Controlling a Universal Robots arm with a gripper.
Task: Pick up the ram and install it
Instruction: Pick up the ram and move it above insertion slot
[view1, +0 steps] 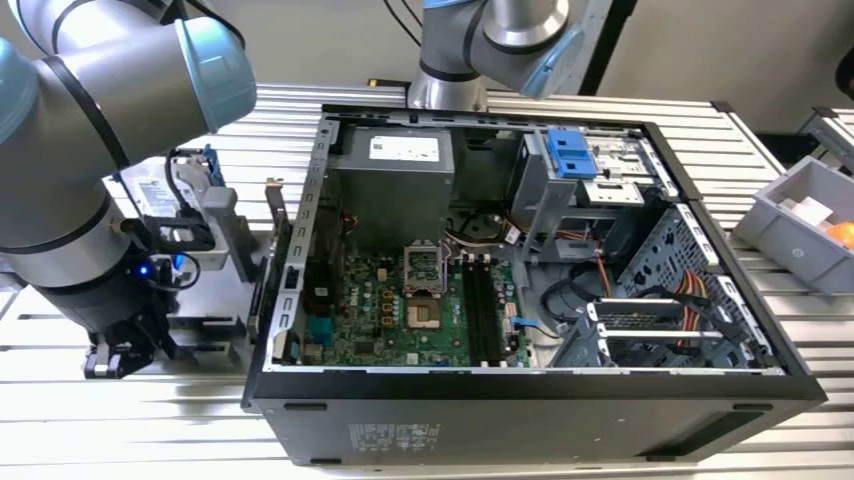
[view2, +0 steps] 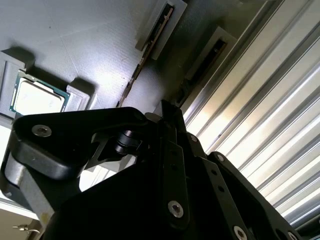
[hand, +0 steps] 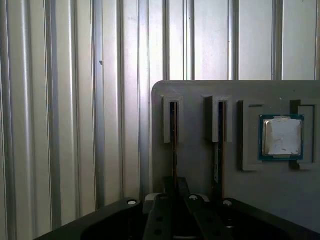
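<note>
First wrist view showed the ram (hand: 173, 131) on edge in a gray holder (hand: 200, 89), long axis running toward the gripper (hand: 175, 187), grip state unclear.

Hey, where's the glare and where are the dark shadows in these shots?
Second wrist view: glare on the ribbed table, a bright patch on the grey tray. First wrist view: even light, silver chip shines. Exterior view: computer case interior is shadowed.

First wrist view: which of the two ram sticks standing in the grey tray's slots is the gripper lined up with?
The ram stick by the tray's edge, farther from the square silver chip; the black gripper is in line with it.
</note>
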